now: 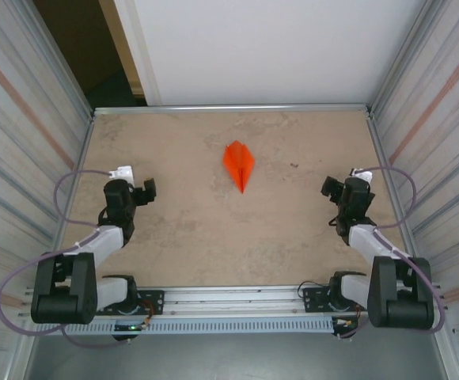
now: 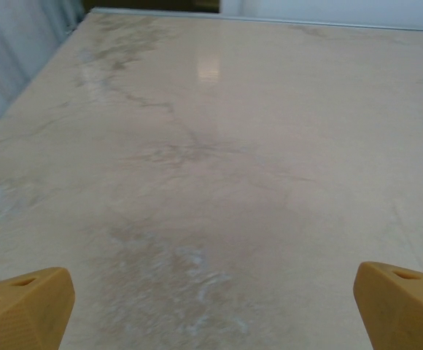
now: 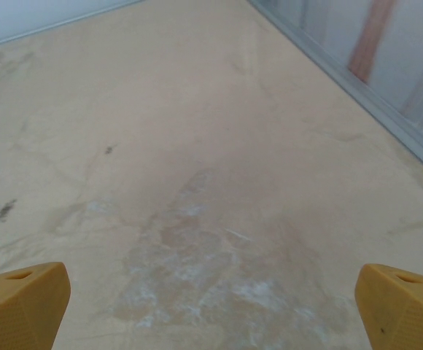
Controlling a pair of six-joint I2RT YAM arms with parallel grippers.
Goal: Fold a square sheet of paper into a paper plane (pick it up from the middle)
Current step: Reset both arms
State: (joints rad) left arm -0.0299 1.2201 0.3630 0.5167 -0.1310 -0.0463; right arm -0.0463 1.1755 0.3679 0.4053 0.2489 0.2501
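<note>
Starting at the near edge of the tabletop: finding both arms folded low over their bases, one toward each near corner. Seeing the left pincer close to the left edge, spread wide and gripping nothing. Catching its yellow fingertips at the bottom corners of the left wrist view, with bare tabletop between them. Seeing the right pincer close to the right edge, likewise spread wide and gripping nothing, its own fingertips well apart over a scuffed patch of surface in the right wrist view.

Moving farther out: locating the plane lying flat about midway between the left and right edges, somewhat closer to the far edge than to the near one, touching neither pincer and well apart from both. Reading its long axis as running near to far, slightly tilted, with the sharp tip toward the near edge and the broader tail toward the far edge. Placing it inward and farther out from each pincer: rightward from the left one, leftward from the right one. Judging the two arms about equally near, too close to call.

Judging the folding as finished or nearly so, going by the creased dart shape. Expecting any further move to need a reach inward toward the middle, meeting the plane across its long axis rather than end-on at the tip.
</note>
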